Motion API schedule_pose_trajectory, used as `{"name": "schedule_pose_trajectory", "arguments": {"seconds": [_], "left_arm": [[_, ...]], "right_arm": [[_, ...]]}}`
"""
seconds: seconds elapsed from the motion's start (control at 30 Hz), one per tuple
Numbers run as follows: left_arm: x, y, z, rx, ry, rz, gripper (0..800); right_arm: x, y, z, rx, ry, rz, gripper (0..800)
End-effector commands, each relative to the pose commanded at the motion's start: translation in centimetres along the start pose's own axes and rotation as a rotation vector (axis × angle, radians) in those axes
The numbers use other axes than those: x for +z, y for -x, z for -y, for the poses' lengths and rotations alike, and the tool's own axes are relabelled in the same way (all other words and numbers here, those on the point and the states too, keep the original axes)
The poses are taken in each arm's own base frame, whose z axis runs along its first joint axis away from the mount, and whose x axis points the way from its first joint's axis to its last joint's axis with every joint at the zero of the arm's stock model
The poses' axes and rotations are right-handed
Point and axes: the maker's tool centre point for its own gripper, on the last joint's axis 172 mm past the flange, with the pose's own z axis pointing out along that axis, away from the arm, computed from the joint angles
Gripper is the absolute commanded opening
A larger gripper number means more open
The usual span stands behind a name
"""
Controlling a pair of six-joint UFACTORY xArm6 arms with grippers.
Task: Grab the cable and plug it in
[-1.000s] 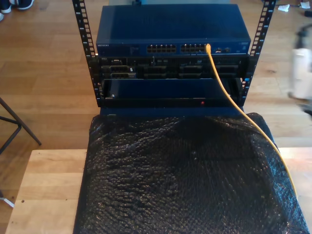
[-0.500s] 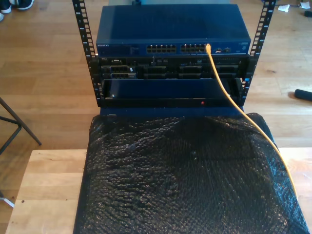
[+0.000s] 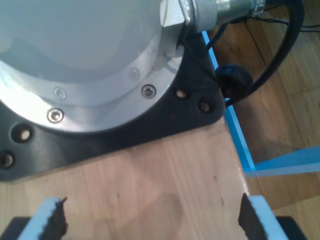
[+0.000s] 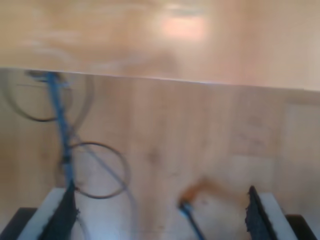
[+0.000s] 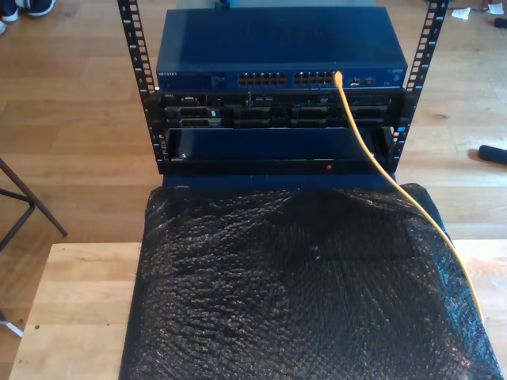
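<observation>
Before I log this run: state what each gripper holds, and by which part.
Nothing is held. My first gripper and my second gripper are both open over bare wood. The cable already sits plugged into the blue switch.

Below me I see a wooden floor (image 5: 71, 87), a light wooden table (image 5: 79, 317), and sunlight on the boards.

The cable (image 5: 372, 154) runs toward the exterior view's lower right edge over the black wrap (image 5: 301, 293). The second wrist view is blurred; an orange smear (image 4: 200, 189) cannot be identified.
</observation>
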Motion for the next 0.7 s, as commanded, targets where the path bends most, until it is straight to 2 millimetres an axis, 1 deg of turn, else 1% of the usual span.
{"name": "schedule_pose_trajectory", "arguments": {"seconds": [0.2,0.33,0.4,0.53,0.7], "left_arm": [[0.0,0.0,0.0,0.000,0.000,0.000,800],[0.0,0.0,0.0,0.000,0.000,0.000,800],[0.0,0.0,0.0,-0.001,-0.001,0.000,800],[0.0,0.0,0.0,0.000,0.000,0.000,800],[0.0,0.0,0.0,-0.001,-0.001,0.000,800]], "right_arm": [[2.4,-1.3,3.7,0.003,-0.053,-0.033,800],[4.4,-2.9,5.4,0.014,-0.054,-0.074,800],[5.7,-3.8,6.2,0.026,-0.056,-0.103,800],[7.4,-5.2,7.3,0.024,-0.054,-0.144,800],[9.6,-6.2,8.3,0.018,-0.039,-0.162,800]]}}
